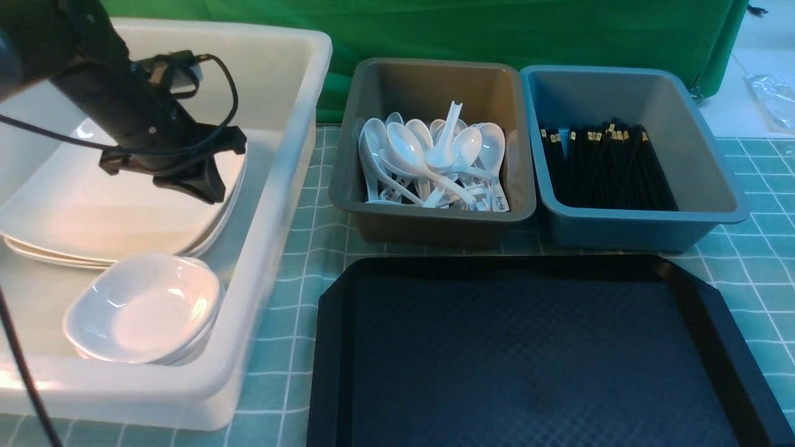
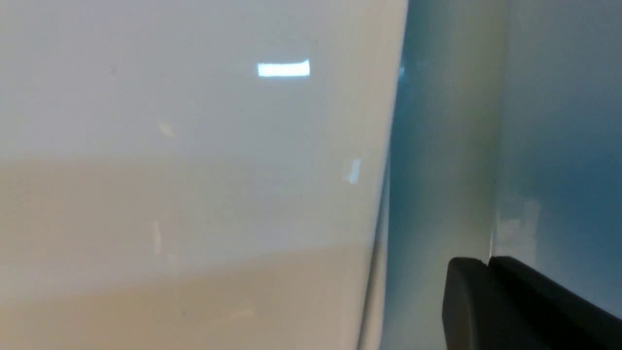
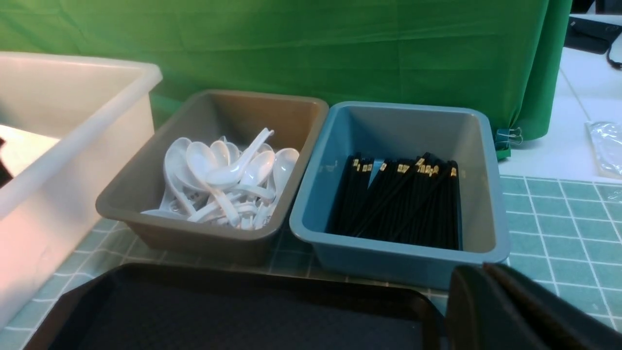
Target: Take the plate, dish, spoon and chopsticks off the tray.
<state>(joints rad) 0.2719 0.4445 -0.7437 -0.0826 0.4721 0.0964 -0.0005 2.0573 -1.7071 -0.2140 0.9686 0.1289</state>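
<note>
Now, black textured plastic tray (image 1: 534, 347) bare, left gripper (image 1: 202, 183) and right gripper (image 3: 478, 291) pinched together empty, I'd lift the left straight up off the glossy white square plate (image 1: 81, 211).

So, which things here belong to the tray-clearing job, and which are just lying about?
Job: empty black tray; square plates and small dishes in white tub; soup spoons in grey bin; black chopsticks in blue bin.
Lying about: checked tablecloth, green backdrop, crumpled clear plastic.

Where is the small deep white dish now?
The dish is on the left of the front view, inside the large white plastic tub, nearer the robot than the stacked white square plates.
</note>
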